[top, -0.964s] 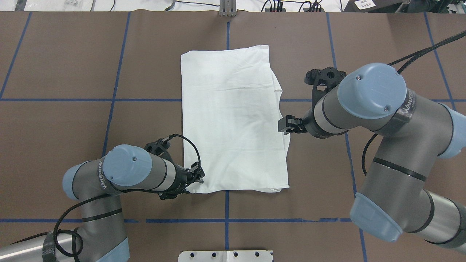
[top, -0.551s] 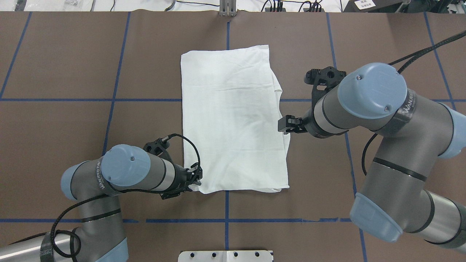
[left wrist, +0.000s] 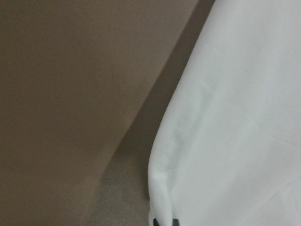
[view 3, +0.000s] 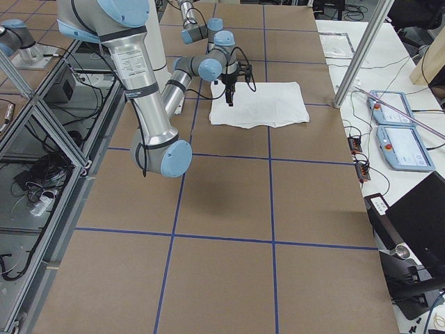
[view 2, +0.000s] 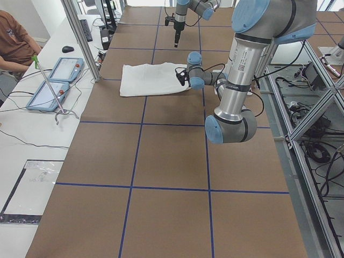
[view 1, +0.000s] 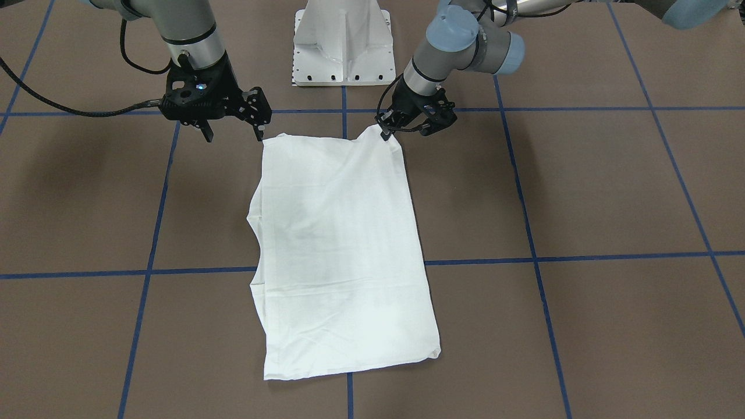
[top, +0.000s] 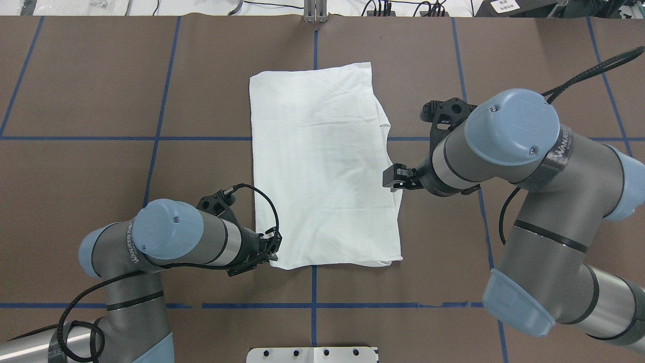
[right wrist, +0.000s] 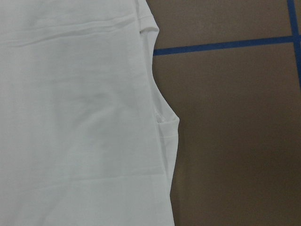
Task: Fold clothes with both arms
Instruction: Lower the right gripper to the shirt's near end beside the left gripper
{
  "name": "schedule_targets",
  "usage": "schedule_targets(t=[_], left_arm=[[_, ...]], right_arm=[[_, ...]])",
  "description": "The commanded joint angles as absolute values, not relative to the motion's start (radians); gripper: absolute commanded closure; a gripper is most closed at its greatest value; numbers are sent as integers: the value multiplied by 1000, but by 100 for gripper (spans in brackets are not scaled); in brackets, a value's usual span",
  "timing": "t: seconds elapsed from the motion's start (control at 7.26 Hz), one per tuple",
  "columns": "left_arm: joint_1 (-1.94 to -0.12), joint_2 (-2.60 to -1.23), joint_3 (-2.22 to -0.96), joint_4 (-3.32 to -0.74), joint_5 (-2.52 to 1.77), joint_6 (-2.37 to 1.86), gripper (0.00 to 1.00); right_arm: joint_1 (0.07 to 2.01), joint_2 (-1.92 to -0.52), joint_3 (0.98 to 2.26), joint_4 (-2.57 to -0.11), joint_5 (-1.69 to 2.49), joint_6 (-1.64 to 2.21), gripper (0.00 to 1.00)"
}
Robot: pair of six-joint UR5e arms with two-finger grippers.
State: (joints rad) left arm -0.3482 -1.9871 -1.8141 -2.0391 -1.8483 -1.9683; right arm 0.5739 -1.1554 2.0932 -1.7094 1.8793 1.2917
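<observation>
The white T-shirt [top: 322,166] lies folded into a tall rectangle at the middle of the brown worktop [top: 101,176]. Its sleeves are tucked out of sight, and a small notch of layered cloth shows along its right edge.

The left end effector [top: 271,246] sits at the shirt's near-left corner with its fingers pinched narrow. The front-facing view shows that corner drawn up into a small peak, and the left wrist view shows cloth running down between 2 dark fingertips. It appears to be gripping the fabric, though the pinch itself is largely hidden. The right end effector [view 1: 234,137] hangs above the shirt's right edge, fingers spread wide and holding nothing.

Over the last second little has moved. The left arm has closed its fingers at the near-left corner and risen slightly. The right end effector has slid a little nearer to the robot along the right edge.

I read this as 1 corner secured and the second not yet taken. The right end effector probably needs to come down on the near-right corner before both arms can carry the near edge over toward the far one.
</observation>
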Motion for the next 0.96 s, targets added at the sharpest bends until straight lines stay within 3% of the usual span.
schedule_targets(t=[0.0, 0.28, 0.83], left_arm=[[-348, -1991, -1829, -2026, -1848, -1968, 100], [-347, -1994, -1833, -2026, -1848, -1968, 100], [-348, -1991, -1835, -2011, -1850, -1956, 100]], right_arm=[[494, -1143, 2083, -1692, 1885, 1569, 0], [416, -1117, 2011, -1651, 1806, 1794, 0], [391, -1086, 1907, -1647, 1761, 1887, 0]])
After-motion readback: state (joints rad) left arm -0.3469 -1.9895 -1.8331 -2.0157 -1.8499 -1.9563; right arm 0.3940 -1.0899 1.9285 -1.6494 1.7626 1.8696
